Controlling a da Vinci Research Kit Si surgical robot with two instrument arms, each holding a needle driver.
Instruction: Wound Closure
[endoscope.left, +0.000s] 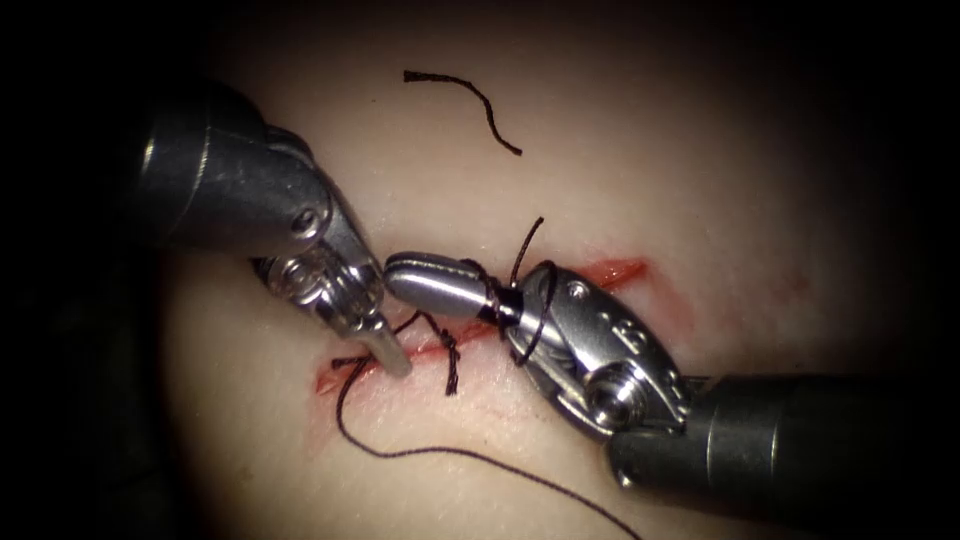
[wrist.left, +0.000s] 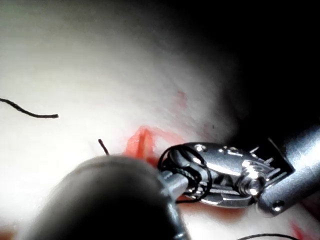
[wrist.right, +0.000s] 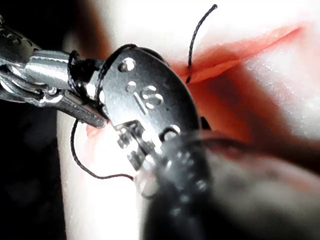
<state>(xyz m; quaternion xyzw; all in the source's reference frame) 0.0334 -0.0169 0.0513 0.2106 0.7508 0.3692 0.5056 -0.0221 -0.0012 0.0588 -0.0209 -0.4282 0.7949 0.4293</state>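
The cut (endoscope.left: 622, 270) runs as a red line across the pale tissue (endoscope.left: 700, 150). My left tool (endoscope.left: 397, 362) reaches down from the upper left to the cut's left end, and its jaws are shut on the dark thread (endoscope.left: 350, 362). My right tool (endoscope.left: 400, 272) comes in from the lower right and lies along the cut, jaws shut, with thread loops (endoscope.left: 505, 300) wound around them. These loops (wrist.left: 196, 172) also circle the right tool (wrist.left: 220, 170) in the left wrist view. A tied stitch (endoscope.left: 450, 355) crosses the cut between the tools.
A loose cut piece of thread (endoscope.left: 470, 92) lies on the tissue beyond the cut. A short thread tail (endoscope.left: 530, 240) stands up by the loops. Long thread (endoscope.left: 480, 455) trails across the near tissue toward the lower right. Red fluid (endoscope.left: 345, 385) stains the cut's edges.
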